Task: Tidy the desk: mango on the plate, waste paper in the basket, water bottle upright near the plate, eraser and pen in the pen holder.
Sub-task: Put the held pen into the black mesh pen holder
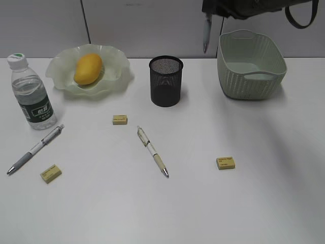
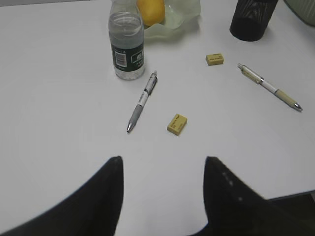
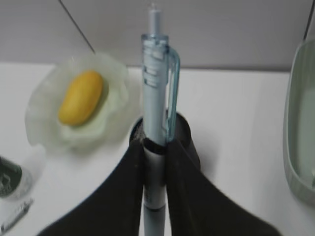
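My right gripper (image 3: 155,147) is shut on a pale blue pen (image 3: 156,88), held high at the back above the desk between the black mesh pen holder (image 1: 165,81) and the green basket (image 1: 251,63); this pen (image 1: 206,31) hangs upright. Two more pens (image 1: 35,149) (image 1: 152,151) and three yellow erasers (image 1: 120,119) (image 1: 51,173) (image 1: 225,162) lie on the desk. The mango (image 1: 89,68) rests on the plate (image 1: 119,71). The water bottle (image 1: 33,96) stands upright left of it. My left gripper (image 2: 163,160) is open and empty, near a pen (image 2: 141,102) and an eraser (image 2: 177,124). No waste paper is in view.
A grey partition wall runs behind the desk. The basket shows nothing in the part of its inside that I see. The desk's front edge (image 2: 290,196) appears at the lower right of the left wrist view.
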Robot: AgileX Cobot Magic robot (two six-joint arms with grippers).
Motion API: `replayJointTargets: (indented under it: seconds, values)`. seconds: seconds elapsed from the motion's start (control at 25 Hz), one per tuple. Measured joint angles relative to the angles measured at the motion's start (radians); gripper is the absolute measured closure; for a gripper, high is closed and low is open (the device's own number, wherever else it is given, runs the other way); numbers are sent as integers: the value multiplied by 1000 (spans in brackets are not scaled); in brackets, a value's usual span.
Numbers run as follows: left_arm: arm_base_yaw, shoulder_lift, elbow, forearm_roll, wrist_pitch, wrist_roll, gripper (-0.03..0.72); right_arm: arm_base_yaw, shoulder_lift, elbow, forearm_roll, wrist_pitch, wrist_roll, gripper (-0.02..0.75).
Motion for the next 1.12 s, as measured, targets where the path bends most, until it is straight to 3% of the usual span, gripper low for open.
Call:
replayJointTargets:
  seconds: [0.32,0.84,1.12]
  values:
    - [0,0,0,0,0,0,290,0,31,-9,3,-337,-2,621]
    - [0,0,0,0,0,0,293,14,257,-82,-41,-429,10,621]
    - [0,0,0,0,0,0,293,43,358,-82,-98,-559,11,621]
